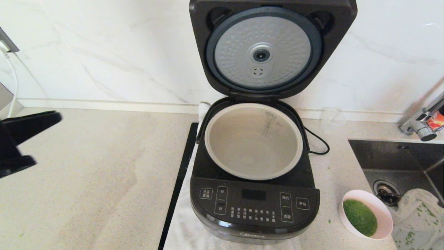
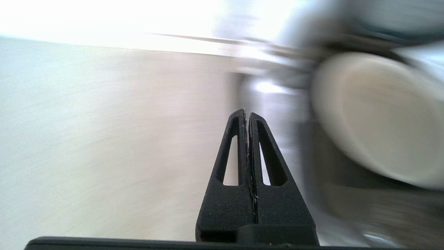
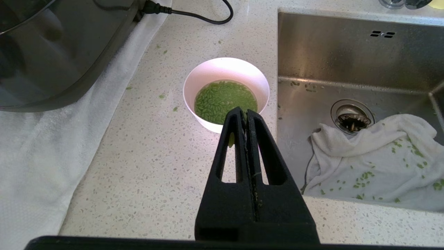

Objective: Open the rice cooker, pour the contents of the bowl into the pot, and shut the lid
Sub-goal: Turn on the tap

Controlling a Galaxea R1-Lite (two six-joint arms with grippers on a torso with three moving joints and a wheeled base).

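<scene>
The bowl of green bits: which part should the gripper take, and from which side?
Probably the bowl's thin rim, from above, on the side nearest the shut right gripper: the wall flares, it stands upright and full, and the sink crowds its right side.

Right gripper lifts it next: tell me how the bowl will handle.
The bowl looks small and light, probably rigid. Its smooth wall may slip in the right gripper. The green bits look wet, so tilting could spill them.
</scene>
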